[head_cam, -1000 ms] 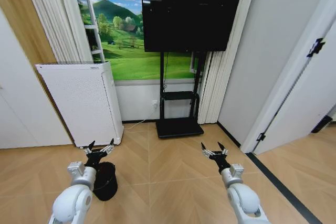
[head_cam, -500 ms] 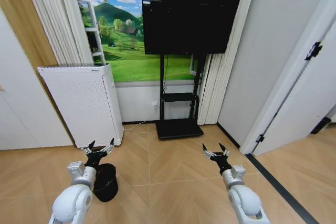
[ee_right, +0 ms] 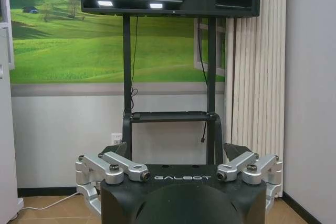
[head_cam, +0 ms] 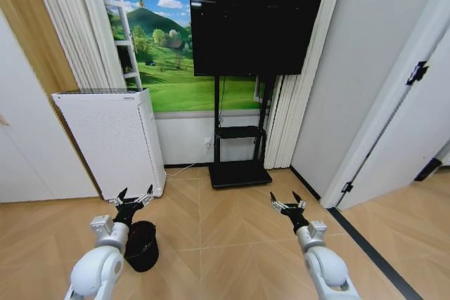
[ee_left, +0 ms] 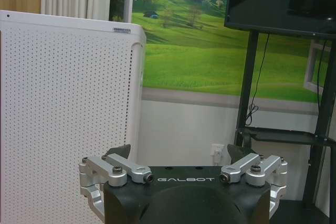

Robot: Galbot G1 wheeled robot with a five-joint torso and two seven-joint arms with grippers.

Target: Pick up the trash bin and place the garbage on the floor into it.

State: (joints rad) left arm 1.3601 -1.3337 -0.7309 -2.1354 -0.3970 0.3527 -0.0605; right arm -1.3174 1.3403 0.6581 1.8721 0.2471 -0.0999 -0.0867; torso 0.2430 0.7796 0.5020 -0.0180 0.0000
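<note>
The trash bin is a small round black wastebasket standing on the wood floor at lower left, partly behind my left arm. My left gripper hangs open just above and slightly behind the bin, touching nothing. My right gripper is open over bare floor at lower right, well away from the bin. In the left wrist view the left gripper has its jaws spread wide, and the right gripper in the right wrist view stands the same way. The garbage is out of view.
A tall white perforated appliance stands against the wall right behind the bin. A black TV on its stand fills the middle back, with curtains and a landscape mural behind. White doors line the right side. Open floor lies between the arms.
The whole head view has shifted slightly downward, so the camera moved. Both arms and the bin keep the same places relative to each other.
</note>
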